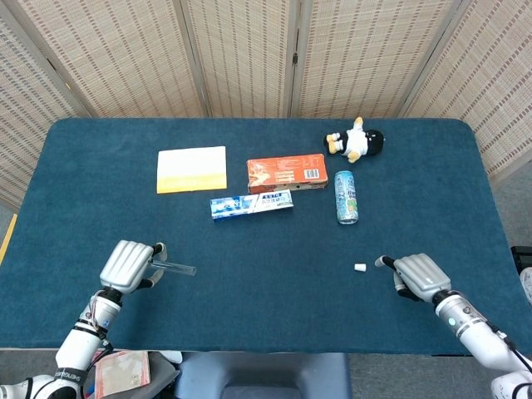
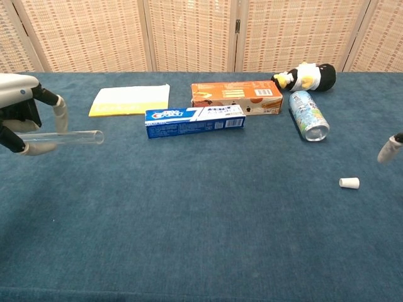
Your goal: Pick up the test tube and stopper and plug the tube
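Note:
My left hand (image 1: 126, 266) (image 2: 25, 119) holds a clear glass test tube (image 1: 174, 268) (image 2: 63, 136) level above the table's front left, its open mouth pointing right. A small white stopper (image 1: 360, 268) (image 2: 349, 182) lies on the blue cloth at the front right. My right hand (image 1: 418, 276) hovers just right of the stopper, fingers apart and holding nothing, one fingertip (image 1: 381, 262) stretched toward it. The chest view catches only a fingertip (image 2: 387, 151) of that hand at its right edge.
Across the middle of the blue table (image 1: 266, 316) lie a yellow pad (image 1: 191, 169), a toothpaste box (image 1: 251, 204), an orange box (image 1: 287, 173) and a can (image 1: 346, 197) on its side. A toy penguin (image 1: 356, 141) rests at the back right.

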Action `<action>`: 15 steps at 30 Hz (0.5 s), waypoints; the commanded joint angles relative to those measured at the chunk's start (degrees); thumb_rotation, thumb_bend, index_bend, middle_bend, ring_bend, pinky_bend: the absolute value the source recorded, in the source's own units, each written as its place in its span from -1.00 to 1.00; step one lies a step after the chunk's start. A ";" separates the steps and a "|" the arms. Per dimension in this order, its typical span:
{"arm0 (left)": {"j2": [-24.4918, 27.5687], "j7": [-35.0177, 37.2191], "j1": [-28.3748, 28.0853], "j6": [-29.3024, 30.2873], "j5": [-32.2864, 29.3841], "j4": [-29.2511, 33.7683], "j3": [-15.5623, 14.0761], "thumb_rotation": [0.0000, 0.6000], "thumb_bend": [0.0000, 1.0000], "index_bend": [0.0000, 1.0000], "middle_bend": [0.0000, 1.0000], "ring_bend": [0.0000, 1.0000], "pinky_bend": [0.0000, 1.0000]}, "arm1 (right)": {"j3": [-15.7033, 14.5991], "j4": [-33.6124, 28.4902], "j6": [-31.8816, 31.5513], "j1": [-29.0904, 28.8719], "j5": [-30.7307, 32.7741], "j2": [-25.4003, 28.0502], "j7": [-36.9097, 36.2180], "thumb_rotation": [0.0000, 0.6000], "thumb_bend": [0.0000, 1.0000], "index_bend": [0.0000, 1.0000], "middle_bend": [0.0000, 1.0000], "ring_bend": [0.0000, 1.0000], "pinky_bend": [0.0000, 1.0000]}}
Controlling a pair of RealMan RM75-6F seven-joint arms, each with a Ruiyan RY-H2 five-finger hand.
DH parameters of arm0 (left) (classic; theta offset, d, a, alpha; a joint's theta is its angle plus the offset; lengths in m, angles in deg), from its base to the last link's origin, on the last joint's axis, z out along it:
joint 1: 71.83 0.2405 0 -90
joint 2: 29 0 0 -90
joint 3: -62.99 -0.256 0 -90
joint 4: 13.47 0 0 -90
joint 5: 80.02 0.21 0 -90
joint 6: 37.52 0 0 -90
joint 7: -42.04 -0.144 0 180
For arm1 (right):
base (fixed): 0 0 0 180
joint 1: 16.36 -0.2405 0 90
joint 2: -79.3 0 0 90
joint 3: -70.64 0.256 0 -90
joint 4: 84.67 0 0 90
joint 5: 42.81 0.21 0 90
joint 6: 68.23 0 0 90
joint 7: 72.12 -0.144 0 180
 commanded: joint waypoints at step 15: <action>0.07 -1.13 1.02 -0.95 0.42 1.16 0.05 1.00 -0.34 0.18 1.00 1.00 1.00 | -1.35 6.88 5.51 -4.08 4.73 -5.85 0.25 1.00 1.00 -0.52 1.00 1.00 1.00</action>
